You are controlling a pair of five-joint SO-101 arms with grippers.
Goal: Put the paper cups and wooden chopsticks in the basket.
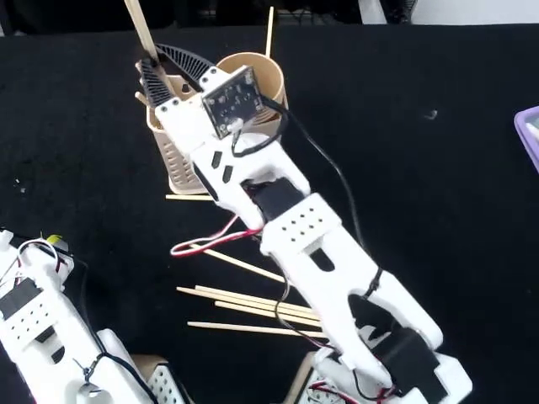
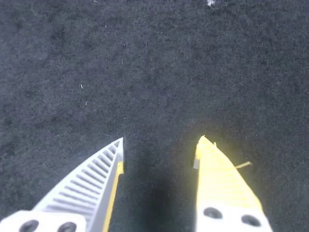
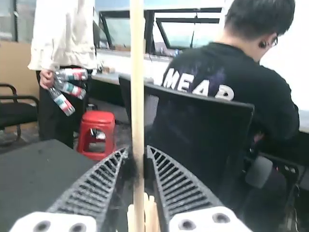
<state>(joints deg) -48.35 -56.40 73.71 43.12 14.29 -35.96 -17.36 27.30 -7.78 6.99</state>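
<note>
My right gripper (image 1: pixel 164 66) is at the back left of the table, over the beige slotted basket (image 1: pixel 181 172), and is shut on a wooden chopstick (image 1: pixel 140 29) held upright. In the right wrist view that chopstick (image 3: pixel 137 87) runs straight up between the black fingers (image 3: pixel 171 181). A brown paper cup (image 1: pixel 261 71) stands at the basket's top, partly hidden by the arm, with another chopstick (image 1: pixel 270 32) sticking up by it. Several chopsticks (image 1: pixel 253 301) lie on the black cloth in front. My left gripper (image 2: pixel 161 147) hangs open over bare cloth.
My left arm (image 1: pixel 38 328) sits at the near left corner. A purple tray edge (image 1: pixel 529 135) shows at the far right. A brown and white slotted object (image 1: pixel 156 377) lies by the arm bases. People and an office chair are in the room behind.
</note>
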